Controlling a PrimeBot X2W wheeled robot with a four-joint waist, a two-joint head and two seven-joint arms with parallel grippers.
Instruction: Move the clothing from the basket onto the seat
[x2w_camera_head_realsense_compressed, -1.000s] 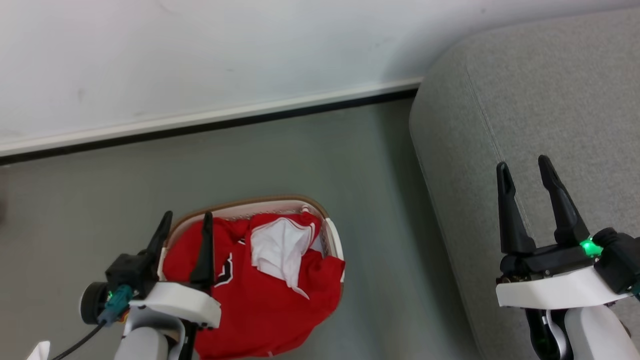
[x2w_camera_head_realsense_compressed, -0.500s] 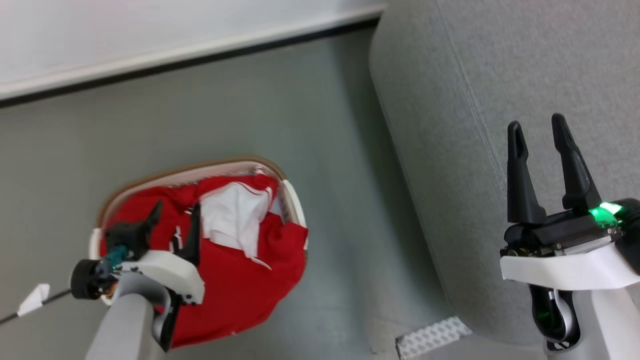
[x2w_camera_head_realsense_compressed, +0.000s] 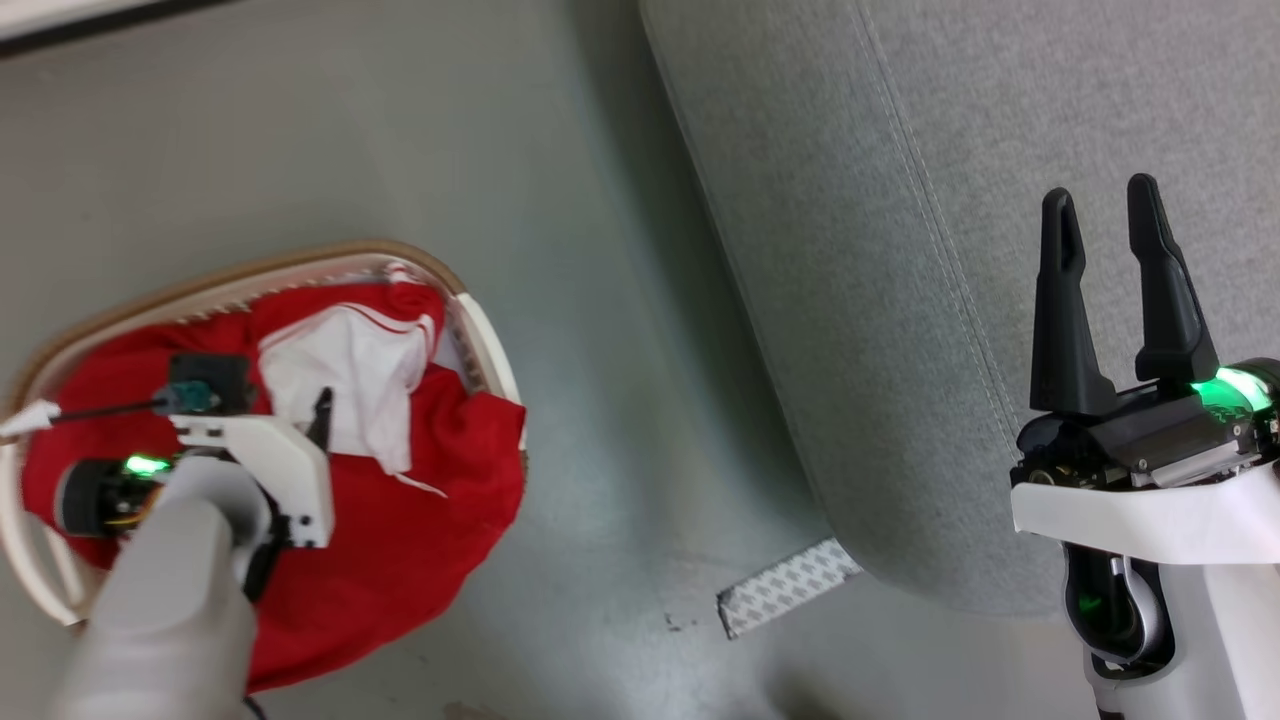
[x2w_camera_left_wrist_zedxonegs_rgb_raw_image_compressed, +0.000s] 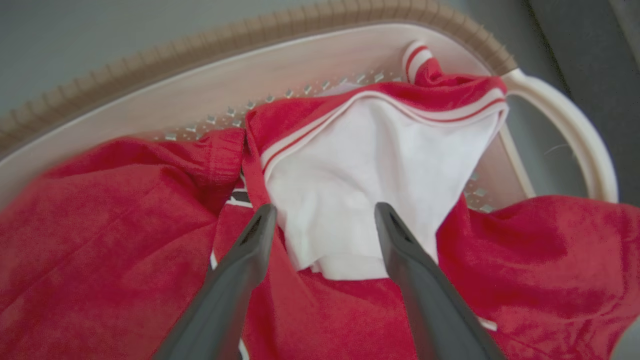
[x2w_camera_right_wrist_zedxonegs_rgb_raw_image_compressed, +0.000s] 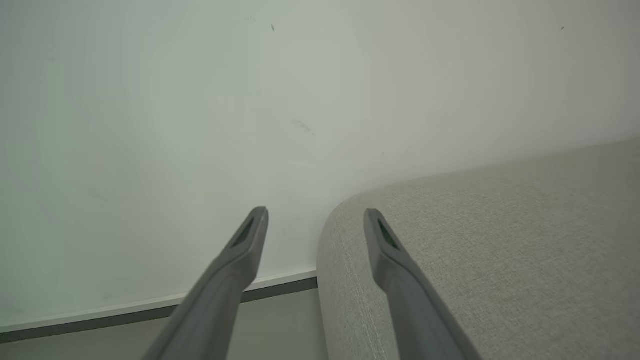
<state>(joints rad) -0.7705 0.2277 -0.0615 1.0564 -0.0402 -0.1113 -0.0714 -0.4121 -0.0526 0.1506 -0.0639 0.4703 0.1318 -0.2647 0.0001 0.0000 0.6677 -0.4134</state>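
Red clothing (x2w_camera_head_realsense_compressed: 400, 540) fills the brown-rimmed basket (x2w_camera_head_realsense_compressed: 240, 268).

We count one basket (x2w_camera_head_realsense_compressed: 250, 262); one sofa (x2w_camera_head_realsense_compressed: 900, 250); one heap of red clothing (x2w_camera_head_realsense_compressed: 420, 520), garments within it uncountable; two claws, the left claw (x2w_camera_left_wrist_zedxonegs_rgb_raw_image_compressed: 324, 214) and the right claw (x2w_camera_head_realsense_compressed: 1100, 195); one patterned strip (x2w_camera_head_realsense_compressed: 790, 587) on the floor (x2w_camera_head_realsense_compressed: 620, 300).

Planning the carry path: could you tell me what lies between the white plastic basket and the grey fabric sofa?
Grey floor, bare except a patterned white strip beside the grey fabric sofa, in the head view.
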